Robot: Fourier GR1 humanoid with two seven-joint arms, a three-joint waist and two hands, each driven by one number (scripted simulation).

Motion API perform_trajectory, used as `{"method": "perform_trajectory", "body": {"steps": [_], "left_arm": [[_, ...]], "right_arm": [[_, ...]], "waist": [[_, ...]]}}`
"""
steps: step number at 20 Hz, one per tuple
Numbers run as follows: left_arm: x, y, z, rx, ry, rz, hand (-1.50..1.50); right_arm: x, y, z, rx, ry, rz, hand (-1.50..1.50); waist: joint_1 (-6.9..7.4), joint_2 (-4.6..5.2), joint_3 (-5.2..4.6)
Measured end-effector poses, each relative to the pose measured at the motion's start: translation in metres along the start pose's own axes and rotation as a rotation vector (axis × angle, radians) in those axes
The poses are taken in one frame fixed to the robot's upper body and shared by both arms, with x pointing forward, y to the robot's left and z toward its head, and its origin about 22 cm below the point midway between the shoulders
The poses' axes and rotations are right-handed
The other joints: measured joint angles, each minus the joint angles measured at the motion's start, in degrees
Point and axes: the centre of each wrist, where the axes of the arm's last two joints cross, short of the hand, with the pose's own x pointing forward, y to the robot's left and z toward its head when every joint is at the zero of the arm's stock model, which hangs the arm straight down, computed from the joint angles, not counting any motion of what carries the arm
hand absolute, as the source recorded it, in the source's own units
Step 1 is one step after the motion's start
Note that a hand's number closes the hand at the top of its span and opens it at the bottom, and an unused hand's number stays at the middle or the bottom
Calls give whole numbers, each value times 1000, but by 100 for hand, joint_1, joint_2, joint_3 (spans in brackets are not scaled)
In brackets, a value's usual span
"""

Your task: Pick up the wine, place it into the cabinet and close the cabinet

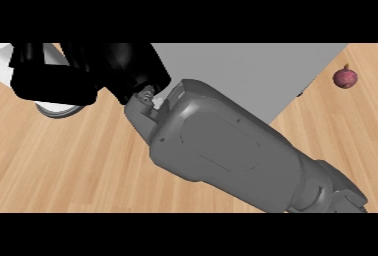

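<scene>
A kitchen is showing here: a light wooden plank counter [74,160] is stretching around a flat grey cabinet [251,70], with a small dark red fruit [345,77] lying on the wood just right of that cabinet.

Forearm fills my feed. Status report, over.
Right robot hand far left, grip unreadable. Left robot hand unseen. Wine not visible. Forearm crosses cabinet.

The counter [66,160] is pale wood with the grain running from near to far. A grey cabinet [258,75] stands on it at the far side. To the cabinet's right, a small reddish-purple fruit [345,77] lies alone on the wood.
</scene>
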Motion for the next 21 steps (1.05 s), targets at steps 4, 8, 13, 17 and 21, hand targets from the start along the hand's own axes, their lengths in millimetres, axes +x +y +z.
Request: {"method": "perform_trajectory", "body": {"steps": [4,8,13,17,21], "left_arm": [[7,4,0,2,-5,-8,150],[11,6,-2,8,-23,-16,150],[12,5,-4,10,-30,-18,150],[15,4,-7,12,-41,-26,150],[18,4,-11,8,-45,-33,150]], "right_arm": [[-12,-3,-14,23,-15,27,150],[-23,-5,-22,33,-48,61,150],[-34,-7,-28,44,-100,110,150],[-41,-8,-32,46,-133,147,150],[-44,-8,-35,48,-156,164,150]], "waist": [[18,-109,-61],[53,-180,-122],[94,-221,-193],[88,-240,-232],[74,-237,-264]]}}
